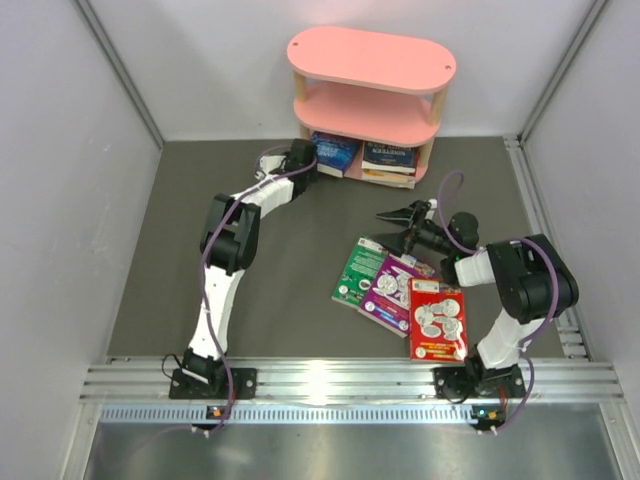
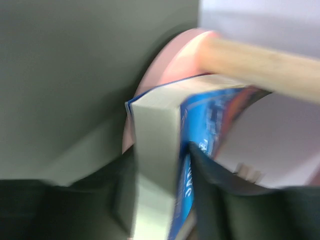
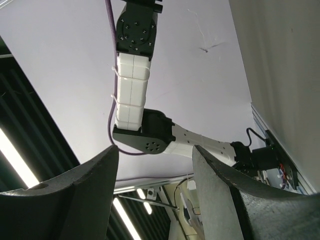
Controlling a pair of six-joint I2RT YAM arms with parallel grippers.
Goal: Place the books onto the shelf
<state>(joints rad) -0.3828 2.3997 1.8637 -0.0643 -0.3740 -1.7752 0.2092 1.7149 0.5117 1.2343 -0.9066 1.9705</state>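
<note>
Three books [image 1: 392,290] loose; left pincer [image 2: 161,155] grips blue book [image 2: 207,117] at shelf [image 2: 167,57] edge.

Top view: bright, flat, diffuse light from above, sharp across the frame. Shelf [image 1: 370,55] top board is evenly lit, but its lower tiers sit in their own shade, darkest on the bottom one. There's a white glare patch on the metal rail [image 1: 320,378], well in front of the shelf.

Left wrist view: heavy motion blur. Book [image 2: 155,130], shelf edge and the shelf's wooden post [image 2: 260,67] are all smeared. Left fingers [image 2: 220,205] are a dark, out-of-focus mass.

Right wrist view: distant parts fairly sharp. Ceiling light strips [image 3: 11,150] are blown out. Right fingers [image 3: 70,200] are dark with soft edges, nearly silhouettes.
</note>
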